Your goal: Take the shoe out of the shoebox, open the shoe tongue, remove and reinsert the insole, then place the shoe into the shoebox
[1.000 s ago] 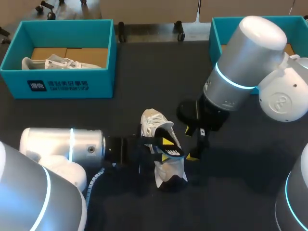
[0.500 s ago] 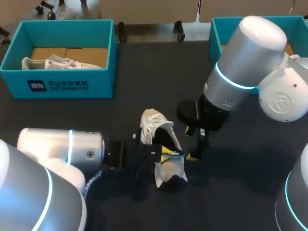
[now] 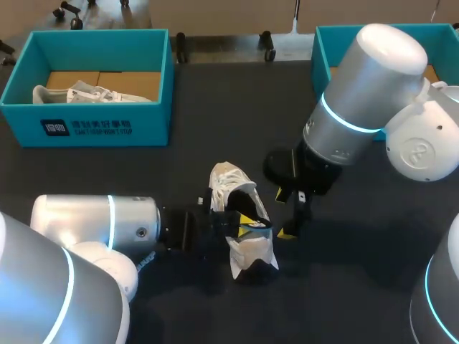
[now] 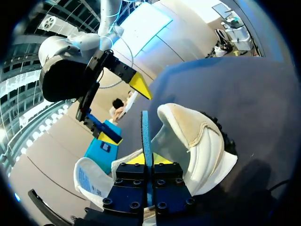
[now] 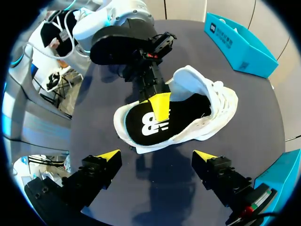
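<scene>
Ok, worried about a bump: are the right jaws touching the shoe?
Apart. The right wrist view shows dark table between the right gripper, jaws open, and the shoe ahead.

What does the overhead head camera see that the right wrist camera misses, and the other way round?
Only the head view: a second shoe lying in the blue shoebox. Only the right wrist view: the white mark on the black insole. Both: the white shoe on the table, the left gripper pinching its insole, and the open right gripper beside it.
</scene>
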{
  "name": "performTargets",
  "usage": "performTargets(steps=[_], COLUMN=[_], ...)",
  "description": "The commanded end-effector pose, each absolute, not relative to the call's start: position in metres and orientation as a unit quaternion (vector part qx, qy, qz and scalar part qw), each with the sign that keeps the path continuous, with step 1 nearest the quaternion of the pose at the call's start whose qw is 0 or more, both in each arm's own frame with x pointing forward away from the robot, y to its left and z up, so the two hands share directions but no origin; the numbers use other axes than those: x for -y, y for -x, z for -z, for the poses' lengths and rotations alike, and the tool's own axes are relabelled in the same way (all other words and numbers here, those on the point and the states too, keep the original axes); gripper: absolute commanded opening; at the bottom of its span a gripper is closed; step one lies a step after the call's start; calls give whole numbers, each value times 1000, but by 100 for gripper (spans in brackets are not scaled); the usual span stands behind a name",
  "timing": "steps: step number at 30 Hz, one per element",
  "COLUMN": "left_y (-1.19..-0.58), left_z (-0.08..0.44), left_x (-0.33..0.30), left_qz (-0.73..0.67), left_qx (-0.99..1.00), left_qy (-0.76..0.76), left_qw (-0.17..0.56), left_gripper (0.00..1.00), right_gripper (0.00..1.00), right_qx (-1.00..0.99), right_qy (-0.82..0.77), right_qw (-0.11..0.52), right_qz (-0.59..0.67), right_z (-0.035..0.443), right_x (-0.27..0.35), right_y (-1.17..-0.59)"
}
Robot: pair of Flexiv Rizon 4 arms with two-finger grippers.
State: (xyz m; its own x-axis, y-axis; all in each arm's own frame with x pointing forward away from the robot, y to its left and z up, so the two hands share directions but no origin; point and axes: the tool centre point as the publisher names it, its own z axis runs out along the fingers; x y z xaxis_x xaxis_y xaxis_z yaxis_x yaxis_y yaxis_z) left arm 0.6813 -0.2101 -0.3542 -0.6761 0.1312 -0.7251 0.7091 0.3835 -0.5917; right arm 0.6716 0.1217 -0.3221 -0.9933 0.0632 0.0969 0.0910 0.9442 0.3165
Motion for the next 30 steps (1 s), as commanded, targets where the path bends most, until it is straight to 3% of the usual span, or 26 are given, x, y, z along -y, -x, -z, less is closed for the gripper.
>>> performTargets(steps=[1,2,5,15,17,18,20,30], left_y=[-687,-687,-682,-659,-655,-654,-653,-671], left_z=[352,351,345,328,329,330,333,351], left_x=[210,210,210,218,222,223,226,225], left_qz=[498,505,516,540,538,537,530,486], left_qx=[-783,-783,-780,-767,-765,-765,-765,-782], left_qy=[-254,-249,-243,-254,-261,-266,-276,-298], left_qw=[273,266,258,239,238,236,238,253], left_gripper=[0,1,32,40,38,31,2,0], right_gripper=[100,100,100,100,100,100,100,100], right_qx=[985,985,985,985,985,985,985,985], right_qy=[39,39,39,39,39,39,39,39], right_qw=[42,42,42,42,42,42,42,42], right_qz=[162,162,162,162,162,162,162,162], right_z=[323,323,323,323,323,323,323,323], right_x=[-123,-123,-123,-123,-123,-123,-123,-123], right_y=[-671,-671,-671,-671,-671,-671,-671,-671])
